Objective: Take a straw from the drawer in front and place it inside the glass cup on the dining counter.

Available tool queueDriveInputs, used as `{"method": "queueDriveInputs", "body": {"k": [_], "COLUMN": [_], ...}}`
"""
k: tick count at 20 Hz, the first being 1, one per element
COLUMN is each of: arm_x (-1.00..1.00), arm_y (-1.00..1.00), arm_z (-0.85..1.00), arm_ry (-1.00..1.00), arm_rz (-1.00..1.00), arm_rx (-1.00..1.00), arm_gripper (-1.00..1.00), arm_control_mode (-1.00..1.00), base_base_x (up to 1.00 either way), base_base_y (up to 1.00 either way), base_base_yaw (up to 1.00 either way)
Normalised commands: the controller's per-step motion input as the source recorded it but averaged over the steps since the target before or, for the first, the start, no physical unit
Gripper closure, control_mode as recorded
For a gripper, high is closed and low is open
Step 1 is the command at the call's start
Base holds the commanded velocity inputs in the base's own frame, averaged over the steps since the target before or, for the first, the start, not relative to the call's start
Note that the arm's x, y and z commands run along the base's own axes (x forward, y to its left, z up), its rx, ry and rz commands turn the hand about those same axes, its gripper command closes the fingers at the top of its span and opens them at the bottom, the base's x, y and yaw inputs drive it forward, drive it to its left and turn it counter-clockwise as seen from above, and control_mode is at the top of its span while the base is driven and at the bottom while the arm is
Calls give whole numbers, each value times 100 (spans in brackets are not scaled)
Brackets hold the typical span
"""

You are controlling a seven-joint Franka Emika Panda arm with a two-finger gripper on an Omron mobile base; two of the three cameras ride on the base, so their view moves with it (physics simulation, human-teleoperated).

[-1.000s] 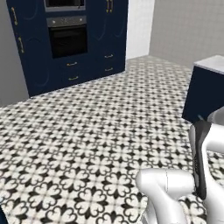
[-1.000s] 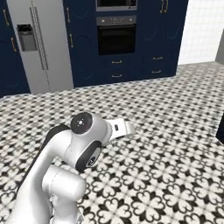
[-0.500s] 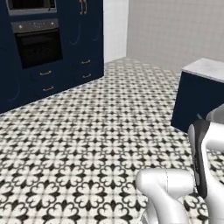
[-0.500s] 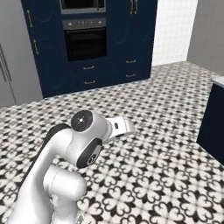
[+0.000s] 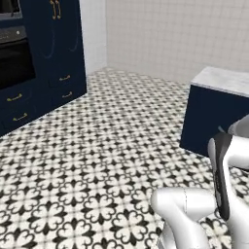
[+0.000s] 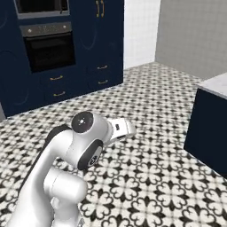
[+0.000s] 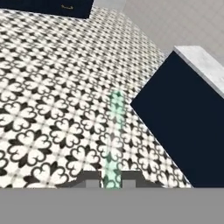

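My straw (image 7: pixel 115 131) blurs pale green, its lower end hidden between my claw (image 7: pixel 113 180) tips. The bench (image 5: pixel 221 109) is cut off at the right edge; its top (image 6: pixel 217 84) runs out of frame too.

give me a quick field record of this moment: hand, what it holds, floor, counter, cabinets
hand: the hand is shut on the straw, its tips at either side of the straw's base
held item: pale green straw, sticking out past the fingertips over the floor
floor: black and white patterned tiles
counter: dining counter, marbled top over a navy base, ahead to the right
cabinets: navy cabinets with an oven set in them
glass cup: cannot tell
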Motion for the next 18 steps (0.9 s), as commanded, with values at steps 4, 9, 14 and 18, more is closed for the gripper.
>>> {"method": "queueDriveInputs", "body": {"k": [4,9,14,18], "arm_x": [0,0,0,0], "arm_y": [0,0,0,0], "arm_z": [0,0,0,0], "arm_ry": [0,0,0,0], "arm_rz": [0,0,0,0], "arm_rx": [0,0,0,0], "arm_gripper": [100,100,100,100], "arm_control_mode": [100,100,100,100], "base_base_x": [100,100,100,100], "base_base_y": [51,58,59,47], "base_base_yaw": [-35,-31,-26,-23]}}
